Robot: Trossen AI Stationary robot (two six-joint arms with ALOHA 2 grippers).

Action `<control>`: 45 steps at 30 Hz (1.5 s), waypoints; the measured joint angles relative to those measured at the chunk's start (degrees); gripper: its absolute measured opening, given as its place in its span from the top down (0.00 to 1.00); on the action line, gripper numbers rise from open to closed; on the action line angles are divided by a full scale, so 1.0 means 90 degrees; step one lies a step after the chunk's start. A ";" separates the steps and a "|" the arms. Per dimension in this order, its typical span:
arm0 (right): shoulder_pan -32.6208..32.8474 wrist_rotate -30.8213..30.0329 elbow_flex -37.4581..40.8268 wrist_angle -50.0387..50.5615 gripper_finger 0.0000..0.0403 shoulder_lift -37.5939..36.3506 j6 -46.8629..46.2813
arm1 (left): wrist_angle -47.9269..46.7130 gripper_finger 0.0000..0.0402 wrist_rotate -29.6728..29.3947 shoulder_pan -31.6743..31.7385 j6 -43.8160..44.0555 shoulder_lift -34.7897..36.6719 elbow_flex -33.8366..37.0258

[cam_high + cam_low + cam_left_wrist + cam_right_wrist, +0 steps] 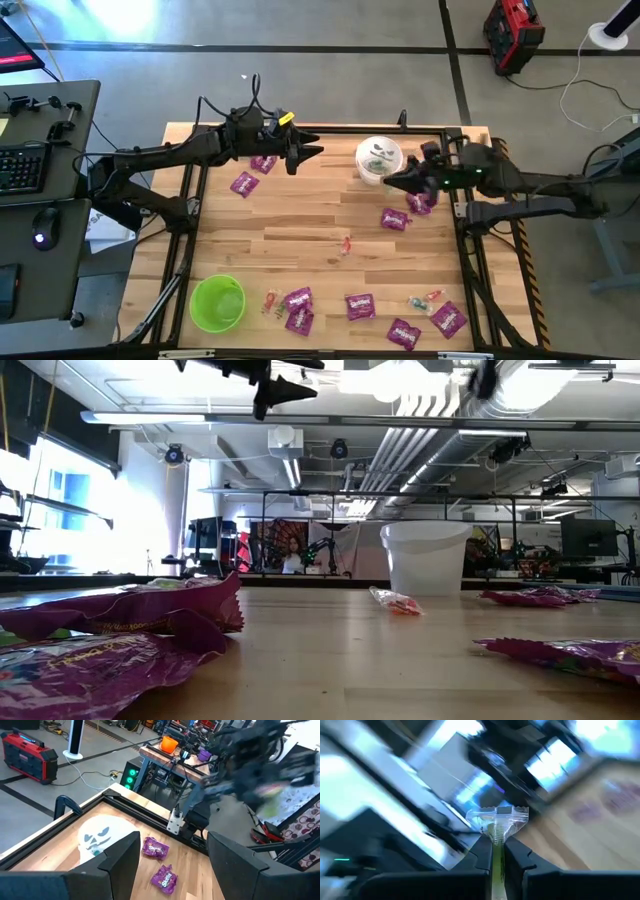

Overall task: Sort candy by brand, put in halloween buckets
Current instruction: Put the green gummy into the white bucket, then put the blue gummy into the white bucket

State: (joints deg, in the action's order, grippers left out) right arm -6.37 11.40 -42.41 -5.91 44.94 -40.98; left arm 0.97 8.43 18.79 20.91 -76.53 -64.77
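Clearly featherlight and crinkly: small clear-wrapped sweet [497, 827] pinched by its wrapper in closed right gripper [497, 851], beside white bucket [379, 158]. Best gripped at crimped end. Left gripper [312, 152] open, empty.

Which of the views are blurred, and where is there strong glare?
Right wrist view: the background is smeared, though the clear-wrapped sweet pinched in the right end effector stays fairly sharp. Left wrist view: the right arm is blurred; the white bucket and the purple packets are clear. Low view: the windows at the left are washed out; the nearest packets are soft.
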 joint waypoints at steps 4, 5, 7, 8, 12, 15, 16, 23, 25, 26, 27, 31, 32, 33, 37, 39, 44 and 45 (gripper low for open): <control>0.0265 0.0327 -0.0002 -0.0960 0.98 0.0225 0.0395 | 0.0001 0.46 0.0000 0.0000 -0.0005 0.0000 0.0000; 0.0309 0.0368 -0.0002 -0.0989 0.98 0.0287 0.0422 | -0.0002 0.46 0.0000 0.0000 -0.0005 0.0000 0.0000; 0.0341 0.0355 -0.0002 -0.0968 0.98 0.0387 0.0424 | -0.0013 0.46 -0.0001 -0.0004 -0.0004 0.0000 0.0000; 0.0336 0.0278 -0.0002 -0.0943 0.98 0.0423 0.0421 | -0.0016 0.46 -0.0002 -0.0005 -0.0002 0.0000 0.0000; 0.0142 -0.1020 -0.0002 -0.0551 0.98 0.0529 0.0238 | -0.0015 0.46 -0.0002 -0.0005 -0.0004 0.0000 0.0000; -0.0210 -0.2023 -0.0002 0.0126 0.98 0.0724 0.0247 | -0.0018 0.46 -0.0002 -0.0005 -0.0002 0.0000 -0.0002; -0.0351 -0.2227 -0.0002 0.0298 0.98 0.0832 0.0246 | -0.0023 0.46 -0.0002 -0.0005 -0.0003 0.0000 -0.0002; -0.1311 -0.2648 0.0001 0.1480 0.80 0.1715 0.0561 | -0.0036 0.46 0.0034 -0.0007 0.0127 0.0000 -0.0002; -0.1495 -0.2807 0.0002 0.1701 0.69 0.1940 0.0935 | -0.0036 0.46 0.0054 -0.0007 0.0343 0.0000 -0.0002; -0.1571 -0.2954 0.0002 0.1793 0.64 0.2036 0.1094 | -0.0033 0.46 0.0119 -0.0007 0.0485 0.0000 -0.0002; -0.1641 -0.3091 0.0002 0.1872 0.59 0.2126 0.1202 | -0.0024 0.46 0.0252 -0.0007 0.0628 0.0000 -0.0002; -0.1915 -0.3155 0.0002 0.2134 0.39 0.2315 0.1260 | 0.0031 0.46 0.0842 -0.0009 0.1059 0.0000 -0.0005; -0.1966 -0.2980 0.0002 0.2196 0.36 0.2334 0.1268 | 0.0029 0.46 0.0882 -0.0013 0.1098 -0.0001 -0.0005; -0.2019 -0.2704 0.0002 0.2263 0.33 0.2338 0.1325 | 0.0029 0.46 0.0896 -0.0012 0.1129 -0.0001 -0.0005; -0.2184 -0.1411 -0.0191 0.2611 0.27 0.2277 0.1366 | 0.0030 0.46 0.0904 -0.0011 0.1384 -0.0002 -0.0005; -0.2163 -0.0971 -0.0459 0.2633 0.27 0.2192 0.1451 | 0.0047 0.46 0.1073 -0.0007 0.1500 -0.0002 -0.0005; -0.1652 0.0324 -0.1157 0.2683 0.27 0.1991 0.1511 | 0.0063 0.46 0.1716 -0.0040 0.1452 -0.0002 -0.0005; -0.1482 0.0629 -0.1293 0.2764 0.27 0.1962 0.1431 | 0.0053 0.46 0.1820 -0.0068 0.1451 -0.0002 -0.0005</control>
State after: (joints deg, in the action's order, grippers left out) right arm -19.70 17.06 -54.05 18.96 62.59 -28.10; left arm 1.45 24.81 18.17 33.97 -76.55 -64.82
